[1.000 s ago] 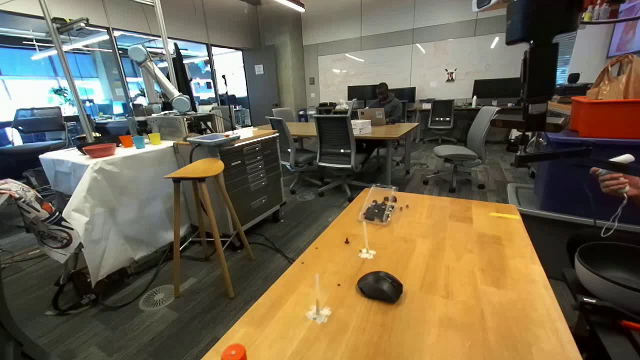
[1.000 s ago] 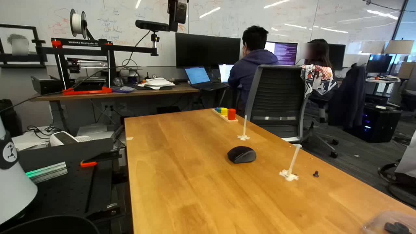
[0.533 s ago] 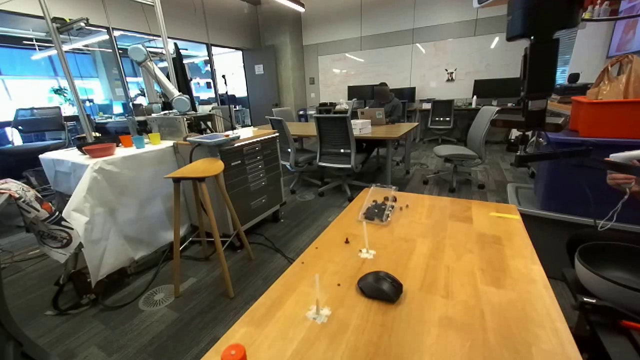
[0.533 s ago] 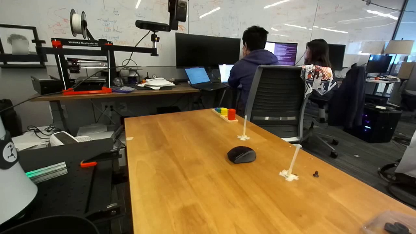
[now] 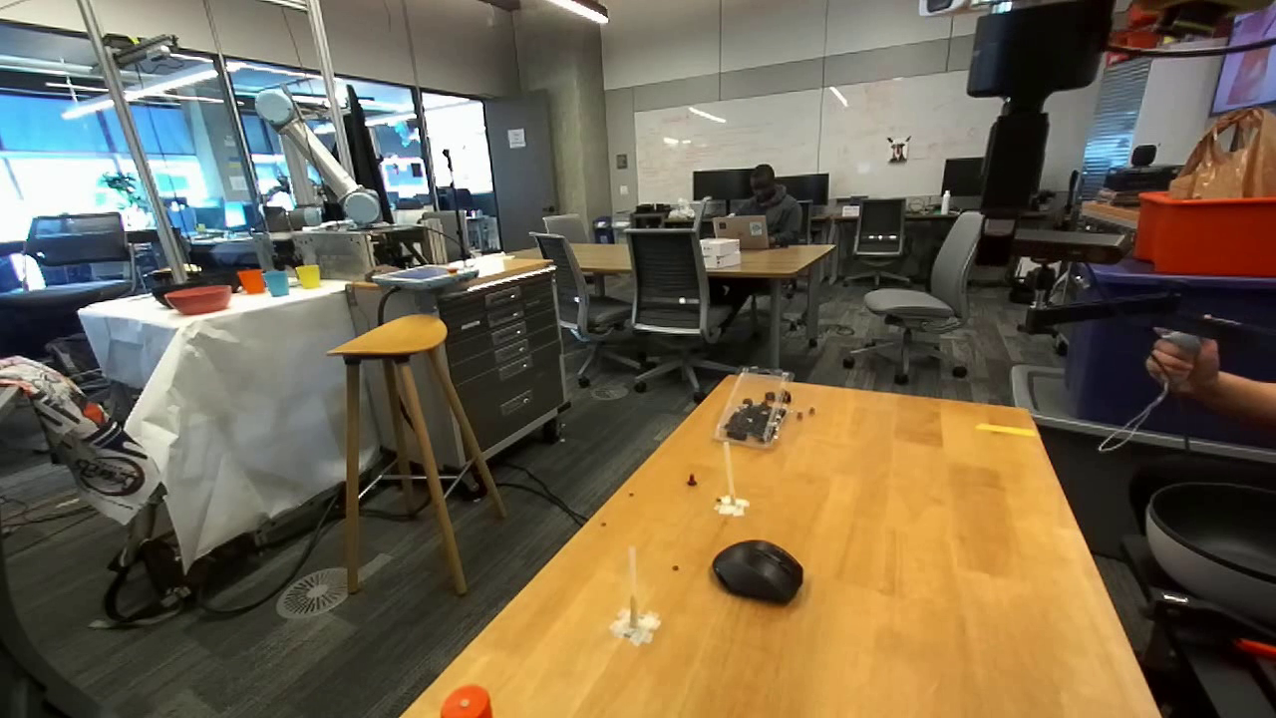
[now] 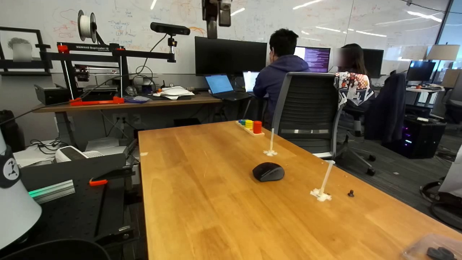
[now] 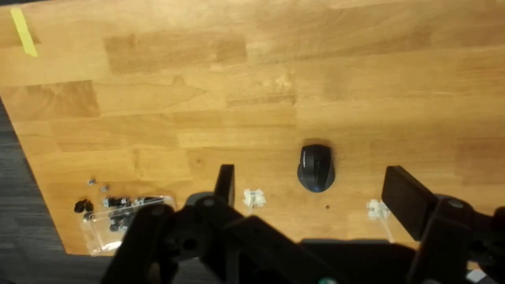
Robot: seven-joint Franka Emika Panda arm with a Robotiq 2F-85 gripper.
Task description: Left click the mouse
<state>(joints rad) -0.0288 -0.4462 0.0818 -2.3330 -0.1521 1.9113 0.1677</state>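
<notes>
The black oval computer mouse [image 7: 315, 169], smooth-domed with a dark grey flank and a small pale marking, lies on the honey-coloured wooden desk [image 6: 202, 216] near two thin whitish rods [image 6: 326, 177], well apart from my black two-fingered pincer [image 7: 315, 192], spread wide and empty.

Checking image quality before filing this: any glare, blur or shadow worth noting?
In both exterior views, glare streaks the whiteboards; in an exterior view, the windows are washed out; in the wrist view, slight overall softness, a nearly black gripper, a shadow edging the mouse.
</notes>
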